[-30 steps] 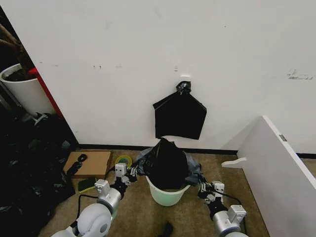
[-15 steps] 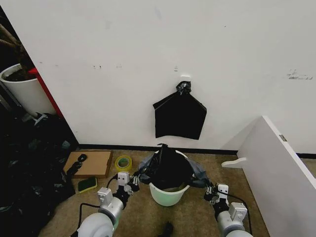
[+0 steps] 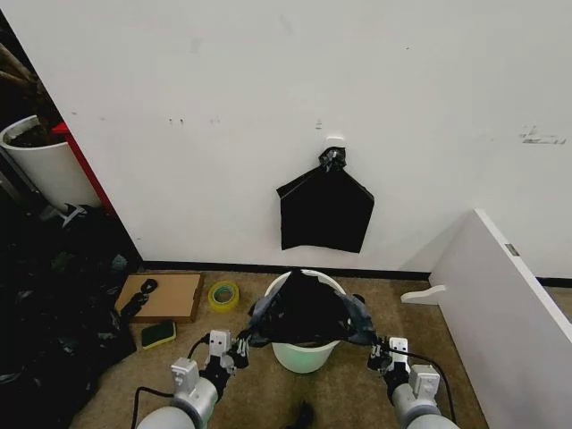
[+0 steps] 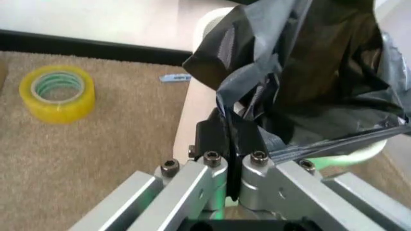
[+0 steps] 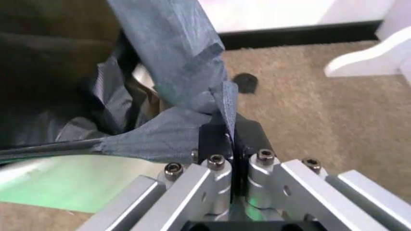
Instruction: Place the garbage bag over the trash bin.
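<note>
The round white trash bin stands on the carpet before the wall. The glossy black garbage bag is stretched across its mouth, sagging into it. My left gripper is shut on the bag's left edge, just left of the bin. My right gripper is shut on the bag's right edge, just right of the bin. In the left wrist view the fingers pinch crinkled black plastic beside the bin's rim. In the right wrist view the gripper clamps a taut grey-black fold of bag over the bin.
A flat black bag hangs knotted on a wall hook above the bin. A yellow tape roll, a cardboard sheet and a green sponge lie left. A white panel slants at right. A white plant pot stands far left.
Both grippers have drawn back toward me and down, pulling the bag's mouth wider and lower; its bulge has dropped from above the bin onto the rim.
</note>
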